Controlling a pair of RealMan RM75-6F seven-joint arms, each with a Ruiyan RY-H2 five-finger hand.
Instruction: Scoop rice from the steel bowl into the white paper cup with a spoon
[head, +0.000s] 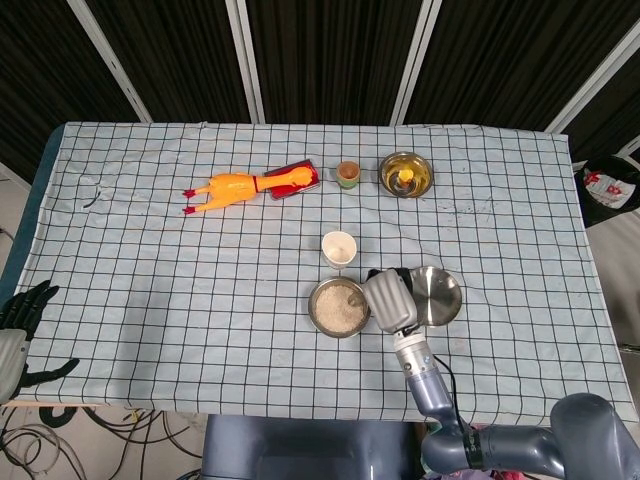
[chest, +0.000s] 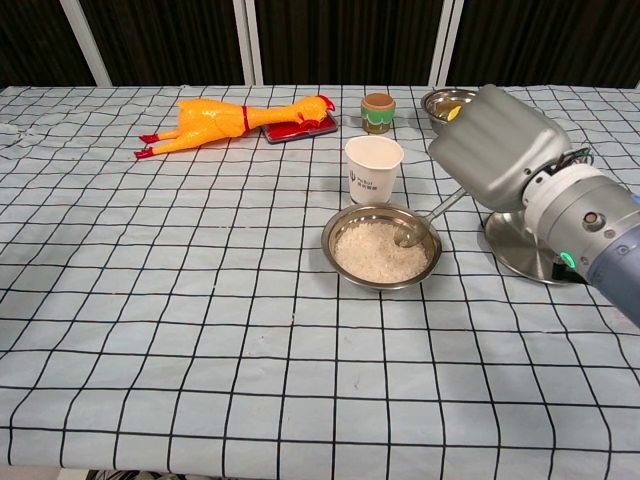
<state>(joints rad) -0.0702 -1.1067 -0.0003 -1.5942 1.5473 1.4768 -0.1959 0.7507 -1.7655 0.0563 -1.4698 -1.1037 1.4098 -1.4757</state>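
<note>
The right hand (chest: 497, 145) is gripping the spoon (chest: 420, 222) by its handle, with the handle slanting down to the left. The spoon's bowl end is dipping into the rice (chest: 380, 250) at the right side of the steel bowl (chest: 381, 246). The white paper cup (chest: 373, 168) is standing upright just behind the steel bowl, close to its rim. A flat steel plate (chest: 525, 250) is lying to the right of the bowl, partly hidden by the right hand. The left hand (head: 20, 318) is held level above the table's near-left edge, fingers spread and holding nothing. At the far side, a rubber chicken (chest: 230, 118), a small brown cup (chest: 377, 112) and a second steel bowl (chest: 450, 104) are sitting on the checked cloth (chest: 180, 300).
</note>
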